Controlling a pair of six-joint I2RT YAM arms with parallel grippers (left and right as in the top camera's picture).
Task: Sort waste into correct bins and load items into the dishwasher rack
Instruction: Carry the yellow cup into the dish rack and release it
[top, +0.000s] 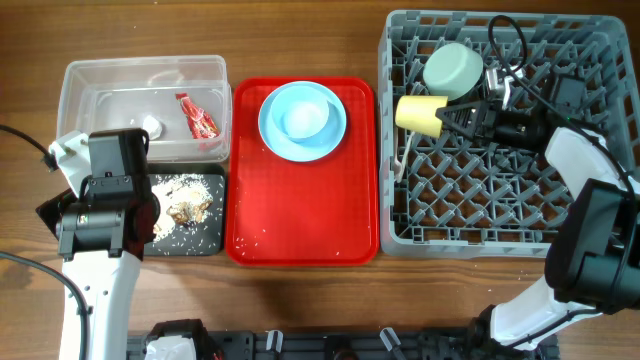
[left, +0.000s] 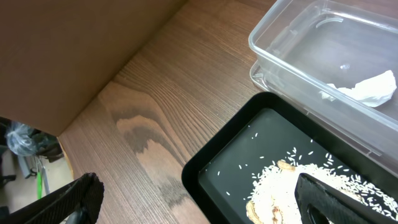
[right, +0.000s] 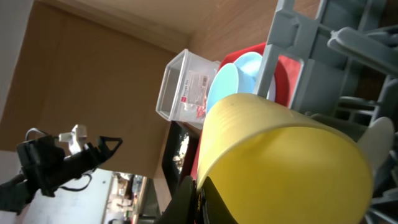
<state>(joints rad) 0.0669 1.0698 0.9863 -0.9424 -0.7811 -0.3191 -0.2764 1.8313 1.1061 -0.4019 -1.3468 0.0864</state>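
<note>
The grey dishwasher rack (top: 560, 215) stands at the right. A pale blue-green bowl (top: 452, 68) lies in its far left corner. My right gripper (top: 452, 118) is shut on the rim of the yellow cup (top: 419, 113), holding it on its side over the rack's left part; the cup fills the right wrist view (right: 286, 162). White cutlery (top: 403, 158) lies by the rack's left wall. The light blue plate (top: 302, 120) sits on the red tray. The clear tub (top: 100, 75) holds the red-and-white wrapper (top: 197, 115) and the white tissue (left: 370, 88). The black tray (left: 205, 168) holds brownish scraps and rice (top: 187, 207). My left gripper (left: 199, 202) is open over the black tray's corner.
The flat red tray (top: 300, 215) lies between the bins and the rack. Bare wooden table lies left of the black tray (left: 143, 112). Cables run over the rack's far right corner (top: 520, 50).
</note>
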